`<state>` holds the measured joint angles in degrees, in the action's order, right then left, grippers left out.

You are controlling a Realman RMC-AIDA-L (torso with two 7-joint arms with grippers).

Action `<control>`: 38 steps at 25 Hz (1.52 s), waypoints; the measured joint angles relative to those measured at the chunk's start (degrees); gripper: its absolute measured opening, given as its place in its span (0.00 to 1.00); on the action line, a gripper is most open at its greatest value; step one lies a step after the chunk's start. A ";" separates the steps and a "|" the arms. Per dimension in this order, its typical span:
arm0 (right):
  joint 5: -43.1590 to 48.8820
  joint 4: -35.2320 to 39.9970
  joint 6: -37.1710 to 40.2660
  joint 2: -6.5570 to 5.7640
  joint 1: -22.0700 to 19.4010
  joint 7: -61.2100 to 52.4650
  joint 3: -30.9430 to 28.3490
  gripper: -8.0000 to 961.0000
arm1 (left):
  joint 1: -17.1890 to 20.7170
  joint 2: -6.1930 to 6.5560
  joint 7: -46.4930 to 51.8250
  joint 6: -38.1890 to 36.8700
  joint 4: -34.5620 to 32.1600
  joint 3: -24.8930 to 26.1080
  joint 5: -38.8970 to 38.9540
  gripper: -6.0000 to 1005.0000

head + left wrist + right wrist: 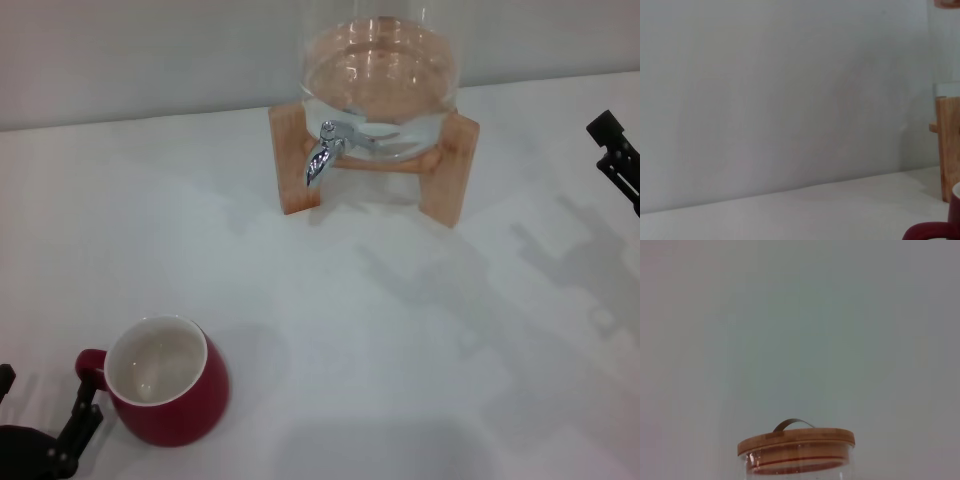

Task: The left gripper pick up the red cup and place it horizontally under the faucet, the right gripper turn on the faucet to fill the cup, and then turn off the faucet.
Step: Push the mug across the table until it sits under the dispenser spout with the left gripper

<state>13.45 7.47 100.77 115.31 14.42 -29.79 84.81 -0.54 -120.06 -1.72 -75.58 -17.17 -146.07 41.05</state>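
Red cup [167,382] upright, white inside bare, handle at spread left pincer [40,418]; right pincer open.

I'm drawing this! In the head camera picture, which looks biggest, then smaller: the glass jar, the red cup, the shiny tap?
1. Glass jar, though its top is cut off.
2. Red cup; it sits nearer the camera, so it may look bigger than it is.
3. Tap.

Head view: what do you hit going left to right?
Left hand → red cup → faucet on the glass dispenser → right hand.
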 joint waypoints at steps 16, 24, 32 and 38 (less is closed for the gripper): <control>0.00 0.00 0.13 0.00 -0.09 0.00 0.00 0.88 | -1.53 0.26 -0.15 -0.01 0.94 -0.01 -0.13 0.86; 0.00 0.00 0.41 0.00 -0.09 -0.02 0.00 0.88 | -2.69 0.27 0.09 -0.01 1.72 -0.01 -0.10 0.86; 0.00 0.00 0.65 0.00 -0.09 -0.02 0.00 0.88 | -3.03 0.26 0.14 0.00 1.87 -0.04 -0.15 0.86; 0.00 0.00 0.65 0.01 -0.09 -0.01 0.00 0.88 | -3.10 0.26 0.14 0.05 1.87 -0.09 -0.18 0.86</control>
<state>13.45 7.47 101.43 115.32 14.32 -29.80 84.81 -3.64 -119.79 -1.58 -75.53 -15.29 -146.16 40.86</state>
